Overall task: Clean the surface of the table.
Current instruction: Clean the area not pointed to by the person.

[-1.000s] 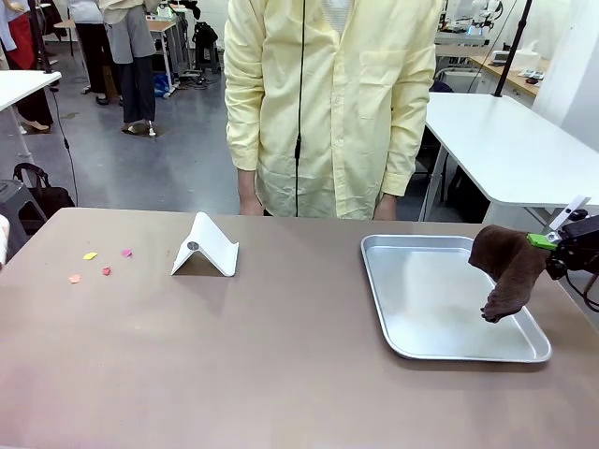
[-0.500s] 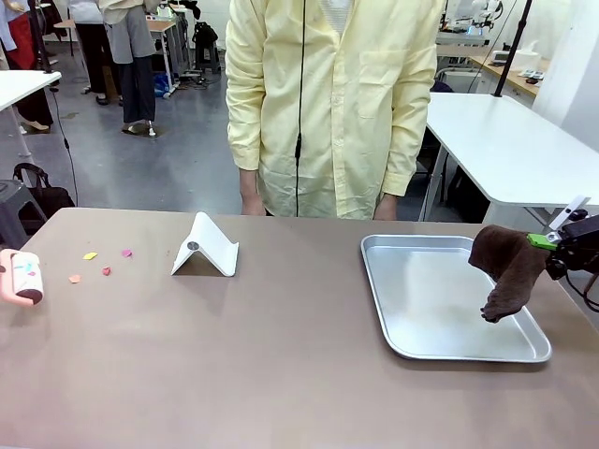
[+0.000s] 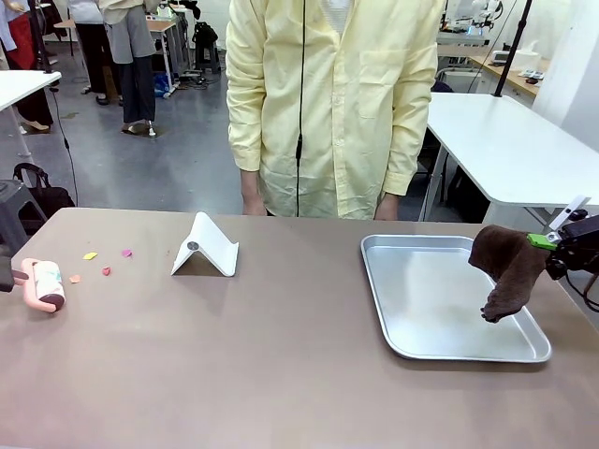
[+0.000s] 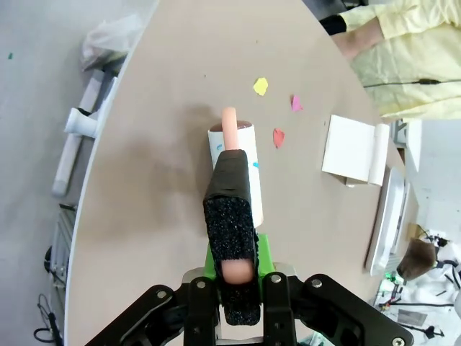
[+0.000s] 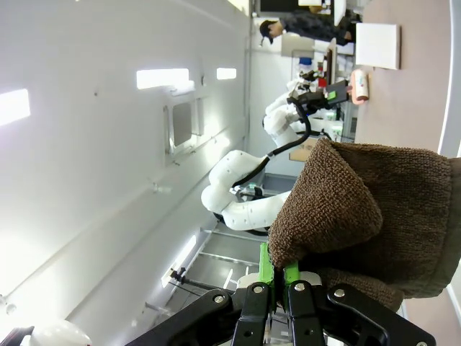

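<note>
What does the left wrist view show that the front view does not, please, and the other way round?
Left wrist view alone: the left gripper shut on the lint roller by its pink handle, and the floor past the edge of the table. Front view alone: a clear look at the right gripper shut on a brown cloth hanging by the right side of the metal tray, with a white-topped table behind. Both: the roller near the coloured paper scraps, the white stand and the person in yellow.
</note>
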Robot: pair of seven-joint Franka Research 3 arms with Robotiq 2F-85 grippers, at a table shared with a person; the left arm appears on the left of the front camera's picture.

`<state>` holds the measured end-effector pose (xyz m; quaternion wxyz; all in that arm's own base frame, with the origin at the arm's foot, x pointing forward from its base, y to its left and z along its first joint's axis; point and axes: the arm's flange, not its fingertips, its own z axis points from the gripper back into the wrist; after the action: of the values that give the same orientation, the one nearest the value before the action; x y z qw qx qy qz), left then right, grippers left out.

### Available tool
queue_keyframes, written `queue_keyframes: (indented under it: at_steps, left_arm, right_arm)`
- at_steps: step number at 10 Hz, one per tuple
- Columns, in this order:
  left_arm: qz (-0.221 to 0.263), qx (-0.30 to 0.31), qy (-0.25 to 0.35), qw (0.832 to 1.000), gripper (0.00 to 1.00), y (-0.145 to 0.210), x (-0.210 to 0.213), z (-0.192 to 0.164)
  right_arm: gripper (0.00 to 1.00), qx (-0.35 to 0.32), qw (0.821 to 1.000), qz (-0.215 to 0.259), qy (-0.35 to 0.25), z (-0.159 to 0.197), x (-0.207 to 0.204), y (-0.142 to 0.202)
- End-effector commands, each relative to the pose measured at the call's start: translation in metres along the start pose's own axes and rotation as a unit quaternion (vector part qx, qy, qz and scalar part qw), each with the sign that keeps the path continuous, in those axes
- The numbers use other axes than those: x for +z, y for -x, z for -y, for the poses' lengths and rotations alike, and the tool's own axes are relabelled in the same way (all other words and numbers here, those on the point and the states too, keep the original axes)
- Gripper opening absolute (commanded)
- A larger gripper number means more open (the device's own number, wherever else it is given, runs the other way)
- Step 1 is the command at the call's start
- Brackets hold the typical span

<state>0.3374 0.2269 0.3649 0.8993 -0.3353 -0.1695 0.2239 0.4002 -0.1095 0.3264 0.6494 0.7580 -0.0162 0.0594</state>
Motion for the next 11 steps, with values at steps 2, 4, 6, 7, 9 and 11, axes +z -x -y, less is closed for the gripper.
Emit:
queue_keyframes:
  at_steps: [2, 4, 6, 7, 9, 11]
  left_arm:
    - [0.032, 0.037, -0.024, 0.999, 0.22, 0.0, -0.011, -0.003]
    - [0.015, 0.05, -0.029, 0.998, 0.22, 0.001, -0.02, -0.002]
    - [0.003, 0.061, -0.042, 0.997, 0.22, 0.003, -0.034, 0.006]
    - [0.001, 0.064, -0.043, 0.997, 0.22, 0.004, -0.042, 0.011]
    - [-0.001, 0.074, -0.047, 0.996, 0.22, 0.002, -0.06, 0.025]
    - [-0.007, 0.075, -0.048, 0.996, 0.22, -0.003, -0.077, 0.04]
  right_arm:
    - [0.06, 0.005, 1.0, -0.004, -0.007, -0.002, -0.001, 0.001]
    - [0.06, 0.005, 1.0, -0.004, -0.007, -0.002, -0.001, 0.001]
    - [0.06, 0.005, 1.0, -0.004, -0.007, -0.002, -0.001, 0.001]
    - [0.06, 0.005, 1.0, -0.004, -0.007, -0.002, -0.001, 0.001]
    - [0.06, 0.005, 1.0, -0.004, -0.007, -0.002, -0.001, 0.001]
    - [0.06, 0.005, 1.0, -0.004, -0.007, -0.002, -0.001, 0.001]
